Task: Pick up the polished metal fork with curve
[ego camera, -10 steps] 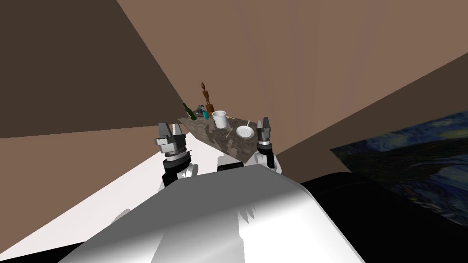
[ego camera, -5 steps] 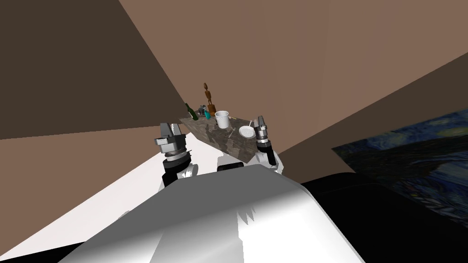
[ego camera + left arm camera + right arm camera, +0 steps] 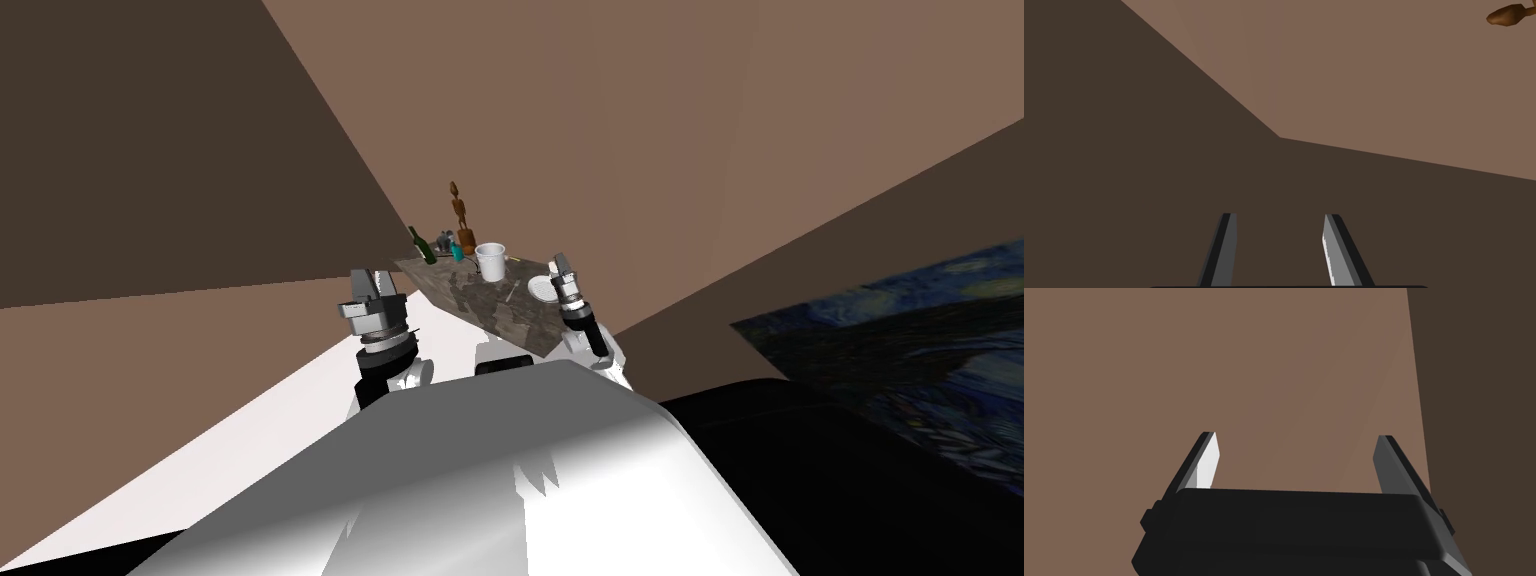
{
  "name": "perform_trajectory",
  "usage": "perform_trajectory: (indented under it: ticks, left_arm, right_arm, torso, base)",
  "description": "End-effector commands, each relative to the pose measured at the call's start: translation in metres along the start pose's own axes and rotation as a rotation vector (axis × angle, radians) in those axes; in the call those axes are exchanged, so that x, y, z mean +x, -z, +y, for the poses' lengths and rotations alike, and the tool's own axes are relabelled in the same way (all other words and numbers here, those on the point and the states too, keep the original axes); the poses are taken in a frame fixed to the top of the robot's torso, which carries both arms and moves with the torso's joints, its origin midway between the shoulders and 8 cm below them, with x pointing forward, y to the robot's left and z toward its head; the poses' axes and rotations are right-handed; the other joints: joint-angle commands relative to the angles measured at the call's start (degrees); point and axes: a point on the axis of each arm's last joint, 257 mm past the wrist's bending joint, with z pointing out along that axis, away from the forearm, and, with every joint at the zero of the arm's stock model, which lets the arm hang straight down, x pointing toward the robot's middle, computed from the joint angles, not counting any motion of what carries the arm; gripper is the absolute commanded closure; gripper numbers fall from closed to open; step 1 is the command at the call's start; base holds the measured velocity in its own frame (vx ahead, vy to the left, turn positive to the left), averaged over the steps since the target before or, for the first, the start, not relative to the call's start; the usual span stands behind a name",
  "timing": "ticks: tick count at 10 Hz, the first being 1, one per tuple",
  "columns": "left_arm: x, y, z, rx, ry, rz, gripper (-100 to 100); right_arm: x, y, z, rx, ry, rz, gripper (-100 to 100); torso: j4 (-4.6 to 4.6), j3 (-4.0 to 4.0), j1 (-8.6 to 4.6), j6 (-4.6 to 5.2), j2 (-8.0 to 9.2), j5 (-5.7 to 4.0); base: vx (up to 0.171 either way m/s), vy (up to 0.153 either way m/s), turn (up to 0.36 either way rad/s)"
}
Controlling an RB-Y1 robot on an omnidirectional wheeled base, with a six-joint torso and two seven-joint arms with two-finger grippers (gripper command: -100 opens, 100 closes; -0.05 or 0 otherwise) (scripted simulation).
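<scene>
the fork is laid flat on the tabletop between cup and plate, probably light, stiff and slick, so it's best pinched mid-handle by the spread, empty right hand.

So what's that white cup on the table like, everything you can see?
The white cup is plain, wide-mouthed and open at the top; its material is unclear. It stands upright on the dark mottled table, near the brown carved figure and apart from the white plate. Nothing touches it but the tabletop.
</scene>
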Motion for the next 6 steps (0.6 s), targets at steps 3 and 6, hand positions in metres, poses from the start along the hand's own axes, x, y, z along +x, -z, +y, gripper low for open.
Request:
perform_trajectory:
  ticks: [3,6]
  left_arm:
    - [0.000,0.000,0.000,0.000,0.000,0.000,0]
    - [0.000,0.000,0.000,0.000,0.000,0.000,0]
  right_arm:
    - [0.013,-0.004,-0.007,0.021,0.013,0.080,-100]
    - [0.027,-0.008,-0.020,0.061,0.021,0.167,-100]
  torso:
    - [-0.02,-0.04,0.02,0.00,-0.07,0.00]
    - [-0.01,-0.01,-0.03,0.00,-0.02,0.00]
  base:
    - [0.031,0.068,-0.011]
    - [0.023,0.069,-0.007]
